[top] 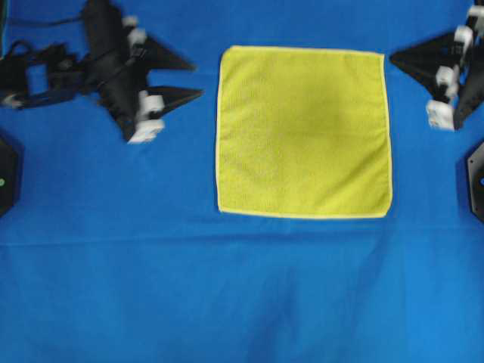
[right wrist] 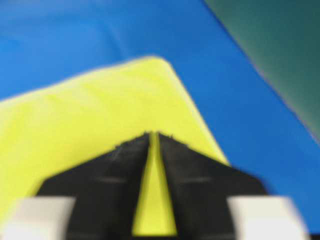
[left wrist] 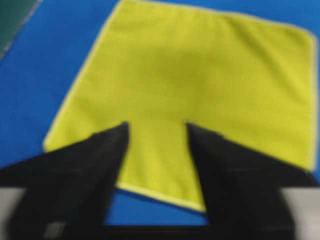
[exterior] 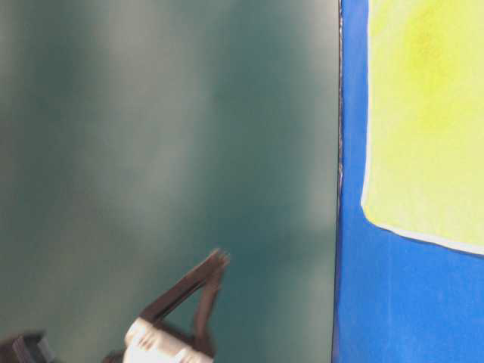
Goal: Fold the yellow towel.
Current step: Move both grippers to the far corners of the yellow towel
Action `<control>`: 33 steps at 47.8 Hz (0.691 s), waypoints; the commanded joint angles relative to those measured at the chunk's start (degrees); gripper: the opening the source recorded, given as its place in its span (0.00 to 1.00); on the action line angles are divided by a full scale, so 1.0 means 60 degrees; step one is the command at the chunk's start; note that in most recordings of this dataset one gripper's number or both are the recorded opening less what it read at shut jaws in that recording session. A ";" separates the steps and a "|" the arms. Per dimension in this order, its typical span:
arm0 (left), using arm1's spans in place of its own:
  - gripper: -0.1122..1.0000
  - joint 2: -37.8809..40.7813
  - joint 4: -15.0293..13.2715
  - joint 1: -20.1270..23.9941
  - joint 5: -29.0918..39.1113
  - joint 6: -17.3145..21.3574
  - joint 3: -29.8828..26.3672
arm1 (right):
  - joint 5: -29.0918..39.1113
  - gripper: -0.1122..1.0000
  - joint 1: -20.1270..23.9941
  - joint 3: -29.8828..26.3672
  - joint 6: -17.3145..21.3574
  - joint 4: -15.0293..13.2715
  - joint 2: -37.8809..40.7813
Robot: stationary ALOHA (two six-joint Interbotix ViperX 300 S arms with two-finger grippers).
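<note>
The left tool (top: 193, 79) has its two black pointed fingers (top: 175, 94) clearly apart, with a wide gap between them. It does not hold anything. In the overhead view it points to the right, toward the left hem of the square bright yellow microfibre towel (top: 302, 132), near the far left corner. It is high above the table, and I see no contact. In the left wrist view the same open fingers (left wrist: 85, 165) frame the near hem of the towel (left wrist: 200, 85), and the cloth between them lies free.

The right tool (top: 393, 57) points to the left, and its tip is high above the table, near the far right corner of the towel only as seen from overhead. In the right wrist view the tool (right wrist: 154, 135) shows only a thin slit between the black fingers (right wrist: 195, 175), and the tips look very near each other. The picture is blurred, but I can tell that the fingers of this tool are apart. The yellow towel (right wrist: 75, 130) fills the view under and behind it, but no cloth is visibly pinched.

The towel lies spread flat and unfolded, as one layer, with its paler hem visible on all four sides. It is in the far middle part of the counter, which is covered with a smooth blue cloth (top: 227, 287). Beyond the edge of the blue cloth there is a dark green surface (right wrist: 280, 50). Two black flat pieces (top: 6, 178) sit at the left and right edges of the counter, well apart from the towel.
</note>
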 commanded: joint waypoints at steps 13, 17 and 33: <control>0.86 0.2827 -0.0015 0.1348 -0.0498 0.0132 -0.1362 | 0.0352 0.61 -0.1890 -0.0527 -0.0103 -0.0498 0.2388; 0.86 0.3472 -0.0015 0.1582 -0.0820 0.0132 -0.1655 | 0.0337 0.61 -0.2007 -0.0645 -0.0103 -0.0557 0.3062; 0.86 0.5566 -0.0015 0.2139 -0.1099 0.0146 -0.2827 | -0.0527 0.61 -0.2388 -0.1040 -0.0103 -0.0747 0.5566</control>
